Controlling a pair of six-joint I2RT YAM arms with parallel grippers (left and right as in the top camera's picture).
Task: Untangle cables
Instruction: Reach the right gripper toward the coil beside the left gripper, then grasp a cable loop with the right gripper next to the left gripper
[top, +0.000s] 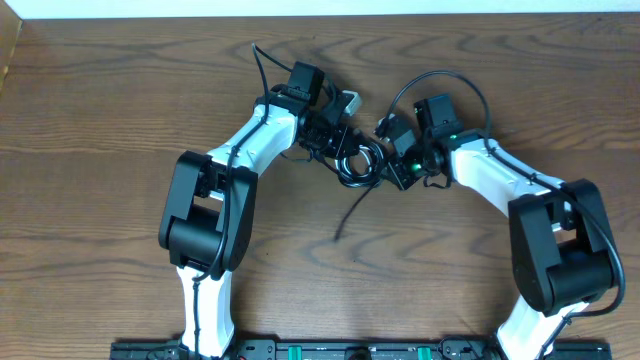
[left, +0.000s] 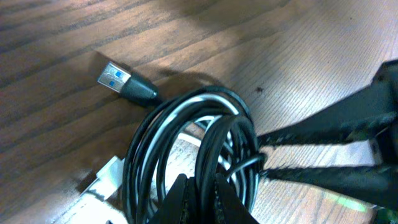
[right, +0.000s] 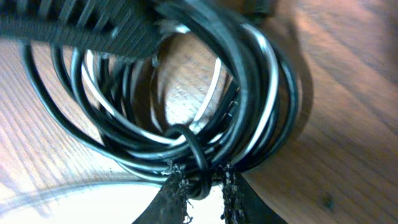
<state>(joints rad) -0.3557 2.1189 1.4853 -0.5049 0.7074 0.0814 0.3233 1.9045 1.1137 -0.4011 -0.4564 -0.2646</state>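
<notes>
The cables (top: 358, 165) lie as one coil of black strands, with a white one among them, at the table's middle between both arms. In the left wrist view the coil (left: 186, 124) ends in a silver plug with a blue insert (left: 115, 78). My left gripper (left: 202, 186) is shut on a few black strands at the coil's far left side. My right gripper (right: 200, 183) is part open around a small black loop (right: 198, 163) that wraps the bundle (right: 249, 93). Its two fingers (left: 323, 134) reach in from the right. Overhead, the left gripper (top: 338, 145) and right gripper (top: 387, 165) flank the coil.
A loose black cable tail (top: 352, 212) trails from the coil toward the table's front. A white plug piece (top: 350, 100) lies just behind the coil, beside the left wrist. A thicker black arm cord (top: 440, 80) arches over the right wrist.
</notes>
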